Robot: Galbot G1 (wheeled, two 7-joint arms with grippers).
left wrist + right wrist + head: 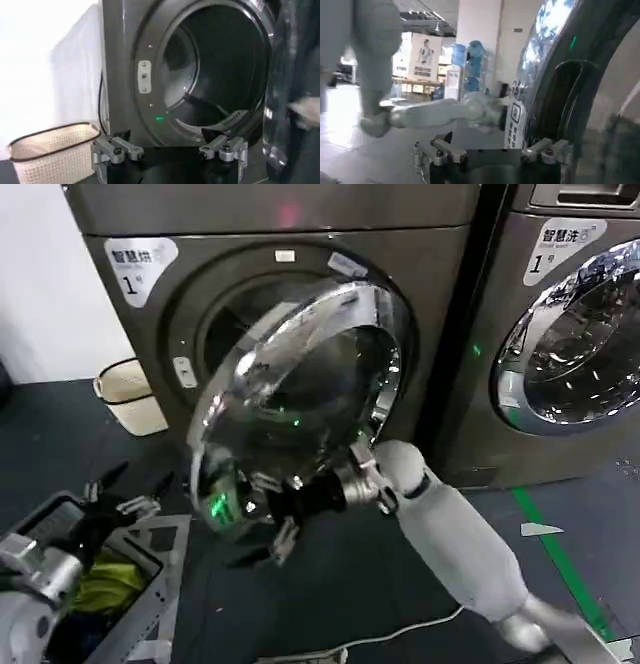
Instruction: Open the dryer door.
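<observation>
The dark grey dryer stands ahead with its round glass door swung out towards me. My right arm reaches up from the lower right, and the right gripper sits at the door's lower rim, open. The right wrist view puts the door's edge just beside one finger of the right gripper, with nothing between the fingers. My left gripper waits open at the lower left. In the left wrist view the left gripper faces the open drum, and the door hangs to one side.
A beige basket stands on the floor left of the dryer. A second machine with its door shut stands on the right. A crate of laundry lies at the lower left. Green tape runs along the floor.
</observation>
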